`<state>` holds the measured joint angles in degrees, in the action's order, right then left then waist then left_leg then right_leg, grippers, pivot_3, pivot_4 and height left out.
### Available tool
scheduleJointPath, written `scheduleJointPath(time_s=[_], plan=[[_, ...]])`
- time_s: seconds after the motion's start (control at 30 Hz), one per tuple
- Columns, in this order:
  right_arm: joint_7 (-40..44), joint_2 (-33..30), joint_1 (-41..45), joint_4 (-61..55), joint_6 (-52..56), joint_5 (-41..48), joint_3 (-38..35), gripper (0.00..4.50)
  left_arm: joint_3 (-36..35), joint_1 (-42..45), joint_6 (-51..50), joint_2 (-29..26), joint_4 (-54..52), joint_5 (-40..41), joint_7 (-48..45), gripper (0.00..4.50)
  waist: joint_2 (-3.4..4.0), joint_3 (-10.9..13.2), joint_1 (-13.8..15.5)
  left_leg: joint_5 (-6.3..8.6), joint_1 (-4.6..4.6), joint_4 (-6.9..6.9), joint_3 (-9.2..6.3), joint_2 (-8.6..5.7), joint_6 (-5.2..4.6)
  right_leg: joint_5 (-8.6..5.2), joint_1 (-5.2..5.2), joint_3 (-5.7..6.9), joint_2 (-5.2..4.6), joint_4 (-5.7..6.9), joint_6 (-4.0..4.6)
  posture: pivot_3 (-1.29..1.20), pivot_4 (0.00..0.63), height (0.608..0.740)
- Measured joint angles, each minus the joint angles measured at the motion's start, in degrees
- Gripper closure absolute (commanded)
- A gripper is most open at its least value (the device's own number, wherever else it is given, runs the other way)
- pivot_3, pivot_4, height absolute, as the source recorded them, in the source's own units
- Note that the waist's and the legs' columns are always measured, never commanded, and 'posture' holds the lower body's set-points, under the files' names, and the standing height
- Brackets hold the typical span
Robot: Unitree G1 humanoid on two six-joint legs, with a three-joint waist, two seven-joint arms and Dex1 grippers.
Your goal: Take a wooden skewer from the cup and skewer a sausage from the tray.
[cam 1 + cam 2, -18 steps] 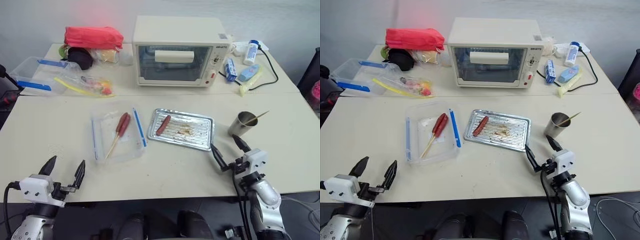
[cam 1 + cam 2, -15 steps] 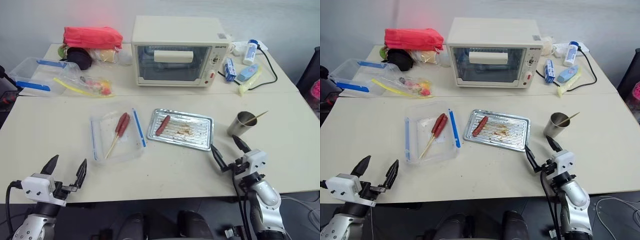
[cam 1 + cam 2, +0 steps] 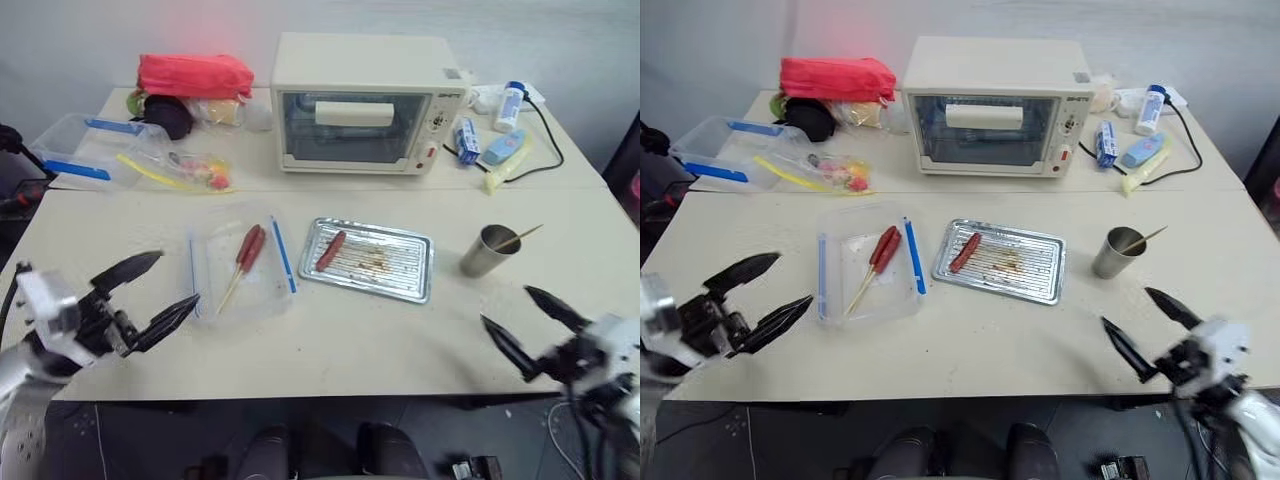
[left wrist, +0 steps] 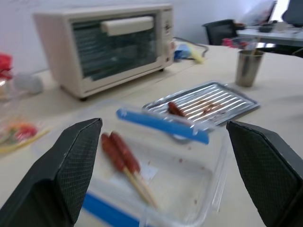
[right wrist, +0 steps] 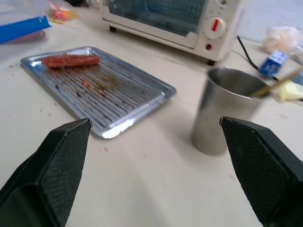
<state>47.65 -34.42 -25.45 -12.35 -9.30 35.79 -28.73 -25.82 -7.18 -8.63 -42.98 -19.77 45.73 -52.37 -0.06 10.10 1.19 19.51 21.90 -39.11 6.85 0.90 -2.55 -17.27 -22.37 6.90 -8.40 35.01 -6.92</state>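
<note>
While the wooden skewer (image 3: 520, 238) is left leaning out of the cup (image 3: 487, 251), untouched, both arms are seen to have been lifted and spread since a moment ago, when they hung low at the near edge of the table (image 3: 330, 340). The left gripper (image 3: 140, 296) is now held over the table's near left part, well to the left of the tray (image 3: 400, 285), and its fingers are spread wide with nothing between them. The right gripper (image 3: 520, 325) is held nearer than the tray and to its right, just short of the cup, equally released and empty. The sausage (image 3: 329, 250) is found lying at the left end of the tray, and the cup is stood just to the right of the tray. To the left of the tray, two already skewered sausages (image 3: 247, 250) are kept in a clear plastic container (image 3: 205, 290). From this, the reach is judged to have only been begun: the skewer has not yet been taken, and the right gripper appears best placed for it.
</note>
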Motion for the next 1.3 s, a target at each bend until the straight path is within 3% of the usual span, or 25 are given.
scheduleJointPath(time_s=[0.17,0.3,0.37,0.47,0.6,0.73,0.83,1.0,1.23,1.3], plan=[[5.0,-0.4,-6.1,4.9,0.5,2.7,-9.8,0.00,8.2,12.3,-1.9,0.2,5.3,-1.8,-4.4,0.03,0.00,0.0,0.0,0.00,-0.28,0.14,0.25,-0.01,0.00,0.02,0.11,0.13,0.07,0.02,-0.04,0.00,0.150,0.740],[6.8,-0.6,-5.7,6.4,2.1,4.5,-12.0,0.00,12.6,15.0,-4.3,1.6,7.4,-2.4,-6.7,0.03,0.01,0.0,-1.1,0.03,-0.61,0.31,0.37,0.07,0.05,0.02,0.27,-0.11,0.10,0.00,-0.03,0.00,0.150,0.740],[7.0,-4.0,-3.5,5.4,7.7,7.9,-12.2,0.00,13.9,15.3,-5.3,1.8,7.5,-2.6,-7.9,0.03,0.08,0.0,-1.6,0.06,-0.66,0.27,0.38,0.10,0.09,0.02,0.27,-0.39,0.02,-0.01,-0.03,0.00,0.150,0.740],[8.9,-14.5,2.3,3.8,17.8,12.8,-12.4,0.00,14.7,16.9,-5.7,2.2,7.4,-3.1,-8.8,0.03,0.13,0.1,-1.8,0.09,-0.72,0.20,0.25,0.10,0.08,0.00,0.26,-0.69,-0.07,-0.13,-0.01,0.00,0.150,0.740],[14.8,-27.6,14.6,13.7,29.2,14.8,-11.1,0.00,15.1,18.0,-6.0,3.9,7.4,-3.2,-8.9,0.03,0.13,0.1,-1.0,0.11,-0.59,0.16,0.13,0.07,0.07,-0.03,0.22,-0.60,-0.07,-0.13,0.05,0.00,0.150,0.740],[22.9,-35.8,35.2,29.5,35.0,7.9,4.5,0.00,15.4,17.2,-6.4,4.9,6.4,-3.7,-8.0,0.03,0.11,0.1,-1.4,0.11,-0.49,0.04,0.19,0.00,-0.02,-0.02,0.19,-0.57,-0.08,-0.12,0.04,0.00,0.150,0.740],[27.4,-35.7,50.3,41.5,35.6,-0.1,15.1,0.00,15.3,15.2,-6.7,5.4,4.3,-4.0,-6.9,0.03,0.11,0.1,-1.5,0.11,-0.37,0.02,0.25,-0.01,-0.01,-0.01,0.06,-0.56,-0.06,-0.08,0.02,0.00,0.150,0.740],[33.9,-30.9,66.8,54.7,33.4,-10.1,25.1,0.00,14.1,12.2,-7.3,5.8,1.0,-4.1,-4.5,0.03,0.15,0.1,-1.6,0.10,-0.32,-0.01,0.31,0.00,0.00,-0.01,-0.02,-0.24,0.05,-0.04,0.01,0.00,0.150,0.740],[38.6,-25.1,76.6,64.9,29.6,-17.6,29.3,0.00,13.0,10.6,-8.0,5.9,-2.3,-4.0,-2.1,0.03,0.28,0.2,-1.1,0.10,-0.26,-0.03,0.29,-0.05,0.01,0.00,-0.04,-0.16,0.03,0.09,0.00,0.00,0.150,0.740],[39.2,-24.2,78.6,66.9,29.4,-19.0,29.6,0.37,12.9,10.5,-8.3,5.9,-2.3,-4.0,-1.4,0.00,0.28,0.2,-1.4,0.10,-0.25,-0.03,0.30,-0.05,0.01,0.01,-0.03,-0.13,0.04,0.07,-0.02,0.00,0.150,0.740]])
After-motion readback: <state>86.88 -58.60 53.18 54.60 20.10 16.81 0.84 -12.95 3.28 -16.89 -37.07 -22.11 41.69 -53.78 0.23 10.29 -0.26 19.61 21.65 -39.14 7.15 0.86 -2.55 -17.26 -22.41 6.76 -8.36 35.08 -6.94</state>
